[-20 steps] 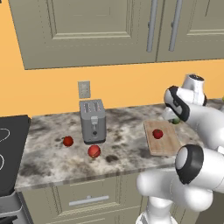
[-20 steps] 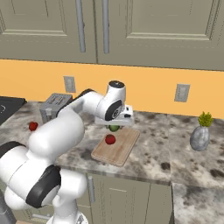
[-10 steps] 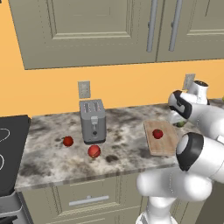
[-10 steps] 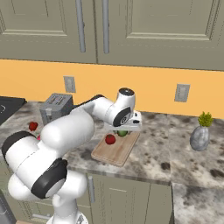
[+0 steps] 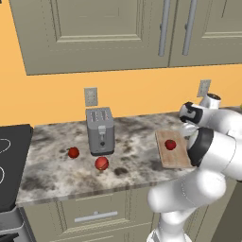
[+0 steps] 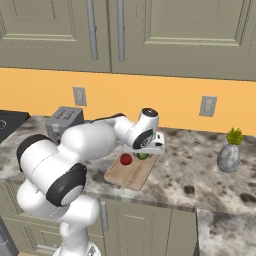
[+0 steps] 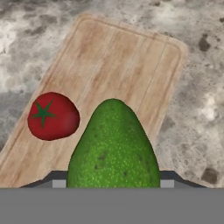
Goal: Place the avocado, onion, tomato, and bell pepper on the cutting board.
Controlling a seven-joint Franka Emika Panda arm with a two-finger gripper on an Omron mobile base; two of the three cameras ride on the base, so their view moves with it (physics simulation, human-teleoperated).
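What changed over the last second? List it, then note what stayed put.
The gripper carried the avocado from the cutting board's far left to low over its far end. It kept its hold. The tomato on the board, toaster and two red items on the counter stayed put.

A kitchen: marble-patterned counter (image 5: 137, 137) under grey-green wall cabinets (image 5: 104, 33), with a toaster (image 5: 100, 130).
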